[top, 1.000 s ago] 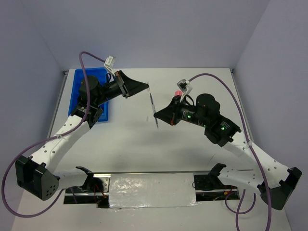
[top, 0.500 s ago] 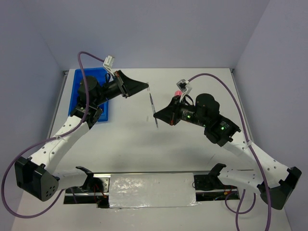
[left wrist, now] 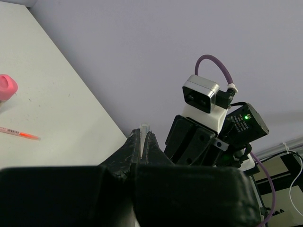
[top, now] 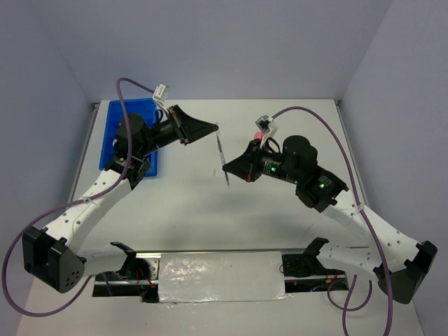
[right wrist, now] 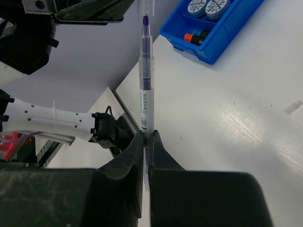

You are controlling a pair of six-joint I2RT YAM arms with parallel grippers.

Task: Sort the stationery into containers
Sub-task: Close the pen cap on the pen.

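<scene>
Right wrist view: thin clear plastic pen with purple ink (right wrist: 146,90) stands upright, pinched low between the right gripper (right wrist: 147,137) fingers, nearly closed on it. Left gripper (left wrist: 143,138) clamps its separate clear cap. Blue divided plastic tray (right wrist: 222,33) sits beyond the right gripper, upper right, well apart.

Our left arm (top: 78,208) and right arm (top: 369,225) stretched inward and lifted, our left pincer (top: 214,128) clamped on the loose clear cap of a pen (top: 221,148), our right pincer (top: 226,168) clamped on the pen's lower end, tips facing.
</scene>
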